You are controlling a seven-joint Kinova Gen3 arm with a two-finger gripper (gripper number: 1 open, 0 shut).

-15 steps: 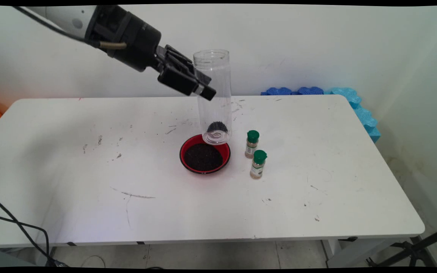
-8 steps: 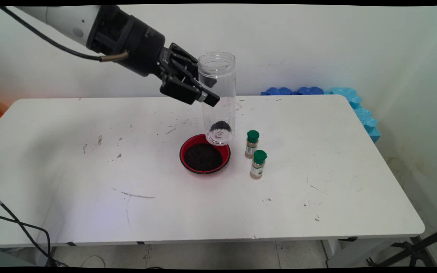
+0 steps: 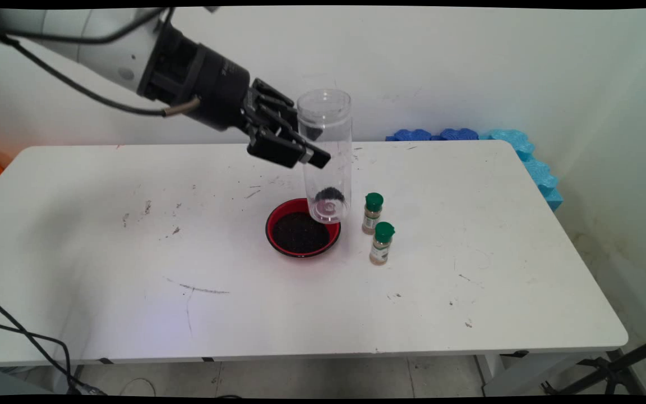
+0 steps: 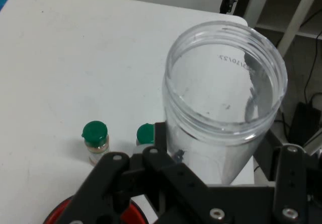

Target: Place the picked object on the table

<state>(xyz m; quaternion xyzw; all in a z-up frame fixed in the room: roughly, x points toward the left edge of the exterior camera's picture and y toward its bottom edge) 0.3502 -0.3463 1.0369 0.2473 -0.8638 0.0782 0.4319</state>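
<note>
My gripper point(image 3: 313, 145) is shut on a tall clear plastic jar point(image 3: 327, 154), held upright in the air by its upper half. A small heap of dark grains point(image 3: 330, 195) lies in the jar's bottom. The jar's base hangs just over the far right rim of a red bowl point(image 3: 278, 215) filled with dark grains point(image 3: 299, 232). In the hand view the jar's open mouth point(image 4: 226, 85) is right of the middle, with my black fingers point(image 4: 171, 171) on either side of its wall and the red bowl's rim point(image 4: 63, 213) at the bottom left.
Two small spice bottles with green caps point(image 3: 373, 213) point(image 3: 382, 243) stand just right of the bowl; both show in the hand view point(image 4: 95, 142) point(image 4: 145, 134). Blue foam pieces point(image 3: 530, 157) lie along the table's far right corner. Black cables point(image 3: 37, 342) hang at the near left.
The arm has come down and slightly rightward with the jar; the jar's base now sits lower, close above the bowl's far right rim. The bowl and spice bottles stay put.
</note>
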